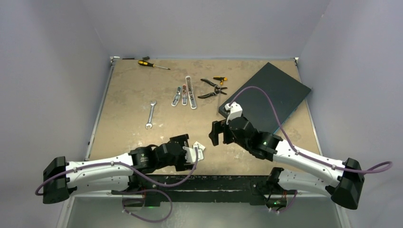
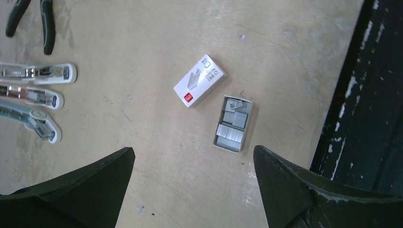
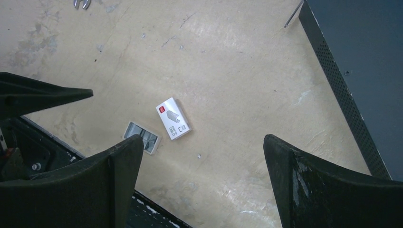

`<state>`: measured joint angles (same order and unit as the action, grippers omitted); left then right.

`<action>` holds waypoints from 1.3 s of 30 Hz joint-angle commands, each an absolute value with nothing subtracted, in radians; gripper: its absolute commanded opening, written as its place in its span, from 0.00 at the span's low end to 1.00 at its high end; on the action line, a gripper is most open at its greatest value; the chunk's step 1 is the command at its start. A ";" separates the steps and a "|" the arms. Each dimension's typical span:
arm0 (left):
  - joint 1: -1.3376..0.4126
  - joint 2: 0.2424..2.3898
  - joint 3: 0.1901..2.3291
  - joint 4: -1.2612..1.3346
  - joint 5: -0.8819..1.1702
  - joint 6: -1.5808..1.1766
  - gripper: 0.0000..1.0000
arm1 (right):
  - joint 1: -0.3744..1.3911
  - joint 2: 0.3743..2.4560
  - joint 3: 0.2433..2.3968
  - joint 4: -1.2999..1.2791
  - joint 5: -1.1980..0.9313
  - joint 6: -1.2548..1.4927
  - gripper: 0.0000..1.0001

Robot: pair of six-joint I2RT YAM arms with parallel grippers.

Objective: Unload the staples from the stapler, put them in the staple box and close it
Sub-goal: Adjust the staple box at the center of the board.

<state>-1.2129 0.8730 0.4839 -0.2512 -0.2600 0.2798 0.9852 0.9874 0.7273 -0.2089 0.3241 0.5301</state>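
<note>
The staples (image 2: 231,134) are seen as silvery ribbed strips lying in a small open tray (image 2: 246,126) on the table (image 2: 285,42). In the left wrist view they are found at about 2 o'clock from the left gripper (image 2: 193,148). They lie on the table beneath it, untouched, and nearer its right-hand finger than the other. That gripper's jaws are spread wide and nothing is held between them. A white box (image 2: 199,80) is placed at 12 o'clock from the gripper, just beside the tray at the tray's 11 o'clock.

The right gripper (image 3: 203,137) is likewise released, with nothing between its jaws. In its own view the tray is seen at 9 o'clock, partly covered by one finger, and the box at 10 o'clock.

Three staplers (image 2: 43,73) are laid side by side at 10 o'clock in the left wrist view, well apart from the staples and from both grippers. Whether any staples are left inside them cannot be told. Pliers (image 2: 45,23) are seen at 11 o'clock, beyond the staplers.
</note>
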 commanded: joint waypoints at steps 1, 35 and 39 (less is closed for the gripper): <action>-1.202 0.820 0.477 -0.280 -0.089 0.470 0.94 | 0.983 1.006 0.778 -0.213 0.347 0.488 0.99; -0.913 0.819 0.446 -0.238 0.354 0.565 0.87 | 0.875 1.153 0.454 0.508 -0.134 0.025 0.90; -0.913 0.801 0.450 -0.233 0.366 0.570 0.87 | 0.979 1.243 0.467 0.536 -0.056 0.003 0.86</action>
<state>-0.9180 0.8265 0.4297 -0.2562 0.3515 0.5621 0.8974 1.1759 0.4274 0.4572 -0.1230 0.0742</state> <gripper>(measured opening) 0.872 0.872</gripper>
